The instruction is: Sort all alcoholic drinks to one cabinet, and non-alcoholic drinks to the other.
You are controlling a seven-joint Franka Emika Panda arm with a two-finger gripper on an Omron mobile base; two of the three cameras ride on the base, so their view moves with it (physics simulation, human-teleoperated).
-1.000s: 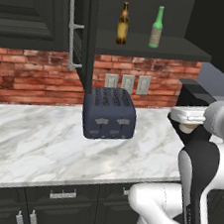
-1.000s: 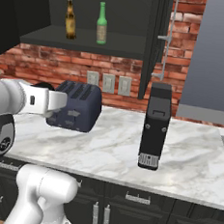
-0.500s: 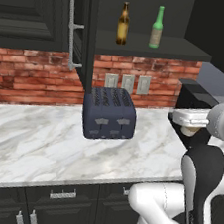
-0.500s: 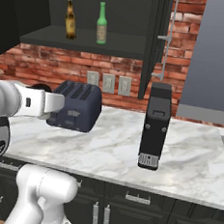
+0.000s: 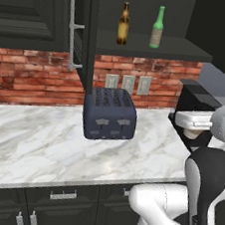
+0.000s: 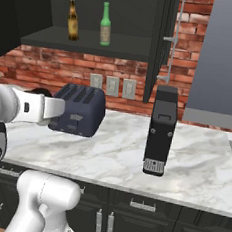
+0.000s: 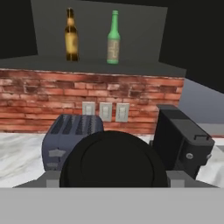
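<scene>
Bottles stood upright and apart on the open cabinet's shelf [image 5: 178,45], the amber bottle [image 5: 124,23] left of the green bottle [image 5: 157,27], both set back from its front edge. Below, a dark toaster [image 5: 109,114] sat toward the back edge of the marble bench [image 5: 35,144]. The hand view showed what the base views did not: the gripper [image 7: 113,178] clasped a coffee cup [image 7: 113,157], its dark lid wedged between the fingertips. The left base view gave just a tan sliver of that cup under the white hand, near the bench's right end. The right base view showed the whole black coffee machine [image 6: 161,130] standing right of the toaster, near the front edge.
</scene>
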